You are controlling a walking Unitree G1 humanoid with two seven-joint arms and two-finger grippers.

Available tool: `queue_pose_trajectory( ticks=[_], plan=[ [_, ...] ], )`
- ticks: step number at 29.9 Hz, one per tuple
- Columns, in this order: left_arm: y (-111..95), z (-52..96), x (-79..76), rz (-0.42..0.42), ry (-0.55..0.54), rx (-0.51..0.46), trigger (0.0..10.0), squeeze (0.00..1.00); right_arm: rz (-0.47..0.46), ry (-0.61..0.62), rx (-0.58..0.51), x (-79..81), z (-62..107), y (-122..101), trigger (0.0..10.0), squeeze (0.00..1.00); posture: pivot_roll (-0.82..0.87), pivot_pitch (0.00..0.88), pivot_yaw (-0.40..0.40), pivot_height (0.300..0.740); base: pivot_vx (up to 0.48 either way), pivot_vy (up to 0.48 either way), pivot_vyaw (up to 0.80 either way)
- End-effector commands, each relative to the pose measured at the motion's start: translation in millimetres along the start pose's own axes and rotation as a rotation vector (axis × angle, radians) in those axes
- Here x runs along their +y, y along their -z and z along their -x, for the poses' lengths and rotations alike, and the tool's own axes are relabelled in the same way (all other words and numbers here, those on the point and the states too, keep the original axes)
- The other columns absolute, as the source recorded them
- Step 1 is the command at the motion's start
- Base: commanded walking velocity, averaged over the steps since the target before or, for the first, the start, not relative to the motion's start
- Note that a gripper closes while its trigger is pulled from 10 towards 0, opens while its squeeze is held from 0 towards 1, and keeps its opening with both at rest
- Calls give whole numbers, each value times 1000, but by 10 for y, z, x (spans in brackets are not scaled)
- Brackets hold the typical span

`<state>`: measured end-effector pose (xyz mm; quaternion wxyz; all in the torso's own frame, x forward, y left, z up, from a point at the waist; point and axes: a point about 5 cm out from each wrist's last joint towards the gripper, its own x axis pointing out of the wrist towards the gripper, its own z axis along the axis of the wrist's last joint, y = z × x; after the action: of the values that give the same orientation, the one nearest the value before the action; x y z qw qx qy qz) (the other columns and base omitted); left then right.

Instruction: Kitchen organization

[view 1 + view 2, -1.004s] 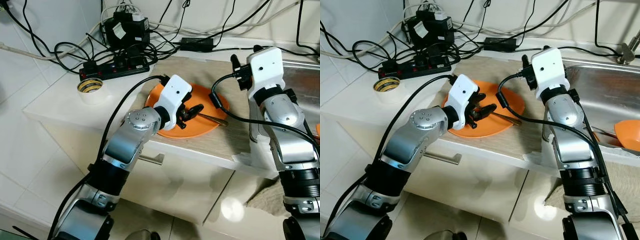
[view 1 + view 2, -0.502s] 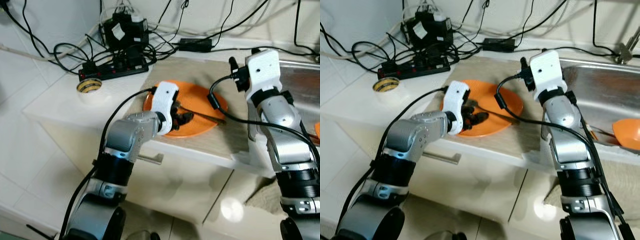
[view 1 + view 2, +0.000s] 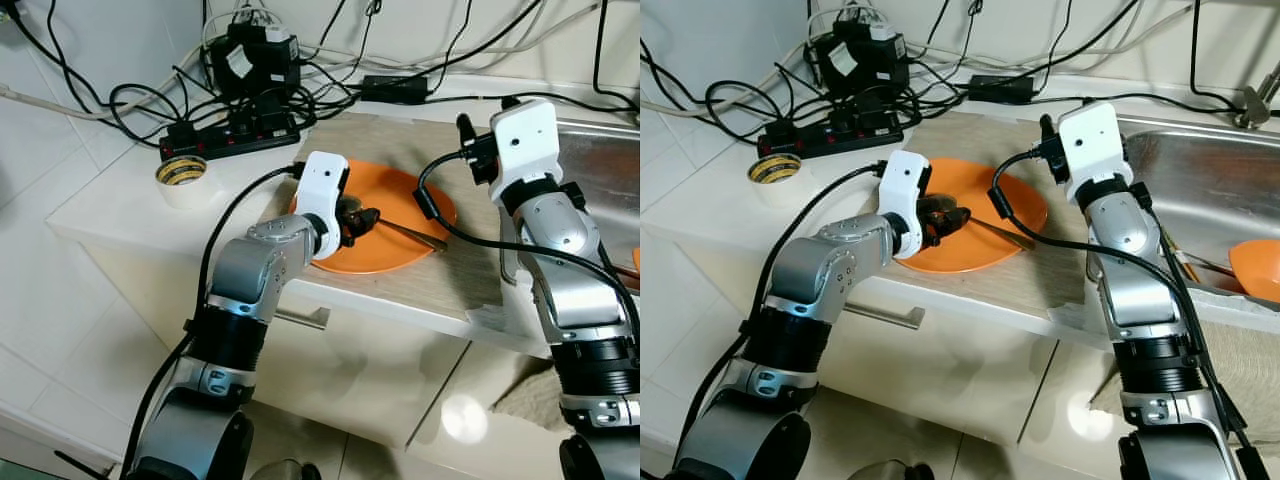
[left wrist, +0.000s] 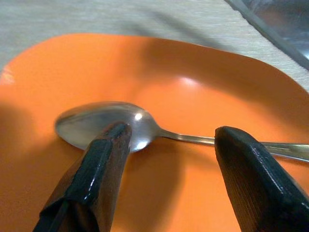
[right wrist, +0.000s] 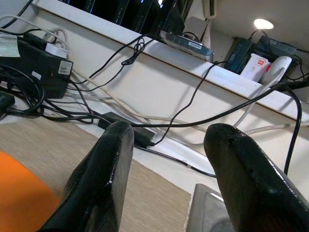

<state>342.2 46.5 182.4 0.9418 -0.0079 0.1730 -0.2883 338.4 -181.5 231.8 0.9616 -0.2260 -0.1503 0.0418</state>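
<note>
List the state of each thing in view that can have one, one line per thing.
Left gripper: open, fingers straddling the spoon.
Right gripper: open, raised above the counter, holding nothing.
Spoon: lying on the plate, not gripped.
Orange plate: flat on the counter, holding the spoon.
Tape roll: lying flat on the counter.
Power strip: several plugs inserted.
</note>
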Motion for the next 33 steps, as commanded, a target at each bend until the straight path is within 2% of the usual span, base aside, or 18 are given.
queue_pose_trajectory(
  ticks=[1,6,8,10,12,13,16,22,26,31,33],
  plan=[
    [-166,32,27,-55,-19,-59,10000,0,0,-3,-4,10,-22,-10,10000,0,-45,0,95,740,0,0,0],
    [-266,53,39,-103,-42,-104,10000,0,-2,0,-5,8,-30,-7,10000,0,-41,0,94,740,0,0,0],
    [-349,79,-37,-139,-16,-179,10000,0,-3,1,-9,15,-37,-12,10000,0,-40,0,93,740,0,0,0],
    [-365,83,-42,-152,-21,-200,10000,0,-4,2,-10,18,-42,-15,10000,0,-39,0,94,740,0,0,0],
    [-395,92,-37,-183,-42,-250,10000,0,-7,9,-17,18,-45,-20,10000,0,-39,0,94,740,0,0,0],
    [-439,114,-13,-216,-84,-332,10000,0,-24,32,-33,10,-48,-36,10000,0,-38,0,94,740,0,0,0],
    [-437,133,42,-246,-132,-383,10000,0,-43,57,-45,4,-41,-44,10000,0,-39,0,93,740,0,0,0],
    [-271,199,366,-309,-311,-490,10000,0,-138,156,-46,71,103,77,10000,0,-36,0,90,740,0,0,0],
    [-97,196,463,-301,-371,-506,10000,0,-194,171,-29,226,234,257,10000,0,-39,0,90,740,0,0,0],
    [54,159,525,-279,-413,-497,10000,0,-229,225,-12,270,307,415,10000,0,-39,0,88,740,0,0,0],
    [76,153,536,-289,-428,-503,10000,0,-205,232,-21,285,319,434,10000,0,-40,0,86,740,0,0,0]
  ],
)
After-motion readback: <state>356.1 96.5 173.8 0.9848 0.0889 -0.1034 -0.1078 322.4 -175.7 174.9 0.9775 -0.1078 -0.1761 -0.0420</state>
